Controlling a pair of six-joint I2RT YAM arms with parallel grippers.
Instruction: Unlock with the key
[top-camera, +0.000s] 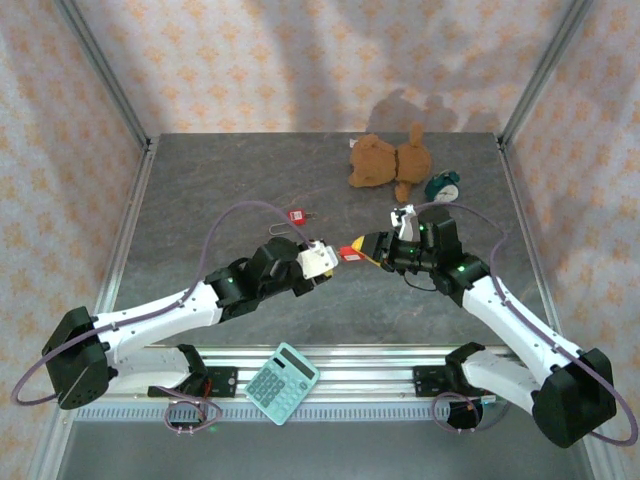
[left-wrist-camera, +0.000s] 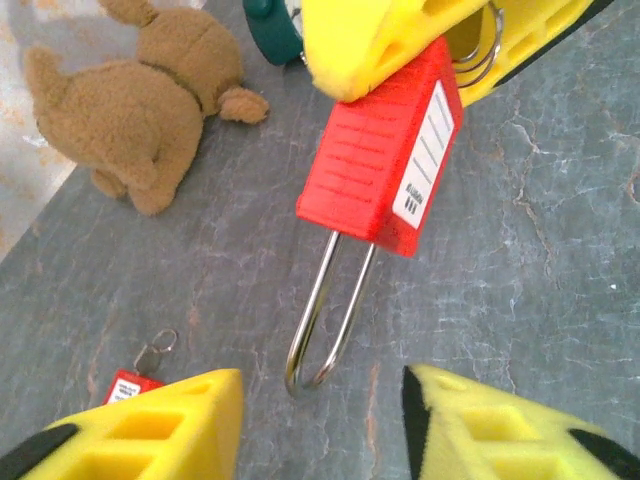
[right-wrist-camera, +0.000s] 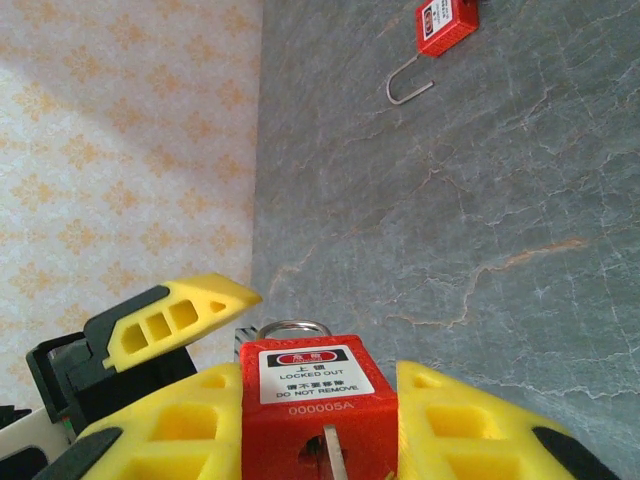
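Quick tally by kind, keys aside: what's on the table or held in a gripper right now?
Padlocks: 2
Stuffed bear: 1
Clock: 1
Calculator: 1
Total: 5

Setting: robot test cell, laboratory type. Evidence: aluminium frame posts (top-camera: 105, 75) rising at the tabletop's (top-camera: 220, 180) far corners; floral-patterned backdrop panels (top-camera: 320, 60); slotted aluminium rail (top-camera: 370, 375) along the near edge; mixed props: plush toy (top-camera: 385, 160), alarm clock (top-camera: 442, 187), calculator (top-camera: 282, 383).

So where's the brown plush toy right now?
In the overhead view, the brown plush toy lies at the far edge of the table, right of centre, left of the green alarm clock and beyond the right gripper.
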